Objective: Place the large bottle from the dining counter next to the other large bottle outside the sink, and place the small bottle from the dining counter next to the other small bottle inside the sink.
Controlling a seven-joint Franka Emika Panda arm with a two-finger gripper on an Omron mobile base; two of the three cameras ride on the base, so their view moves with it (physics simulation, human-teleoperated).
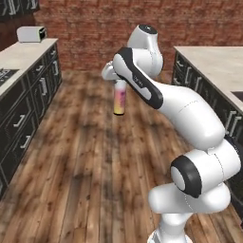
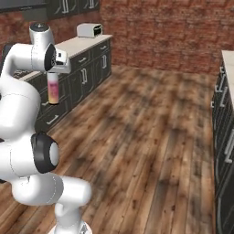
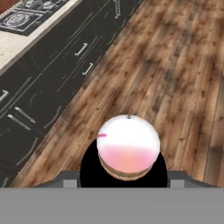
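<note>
The large bottle (image 1: 119,100) hangs upright from my gripper (image 1: 119,85), its top caught between my jaws, which are clamped on it, and its pink-to-yellow-orange body dropping free below them over the wooden floor (image 1: 95,161). It touches nothing but me; no counter carries it. From the right base view the same bottle (image 2: 53,90) shows in front of the dark cabinet fronts (image 2: 82,77), with my gripper (image 2: 54,72) just above its body. Looking down along my hand, I see the bottle's (image 3: 127,148) rounded pale top end-on, pink across its lower half, with floorboards (image 3: 175,78) all around it and dark drawers with pale handles running along the upper left. Past those drawers, at the top left corner of that view, a stovetop (image 3: 26,17) sits in the beige counter (image 3: 11,48). In the left base view that counter (image 1: 21,57) runs along the left side, well apart from the bottle, and a toaster (image 1: 31,33) stands at its far end near the brick wall (image 1: 90,28). A second beige counter (image 1: 213,61) on dark cabinets lies to the right, also well apart from me.
</note>
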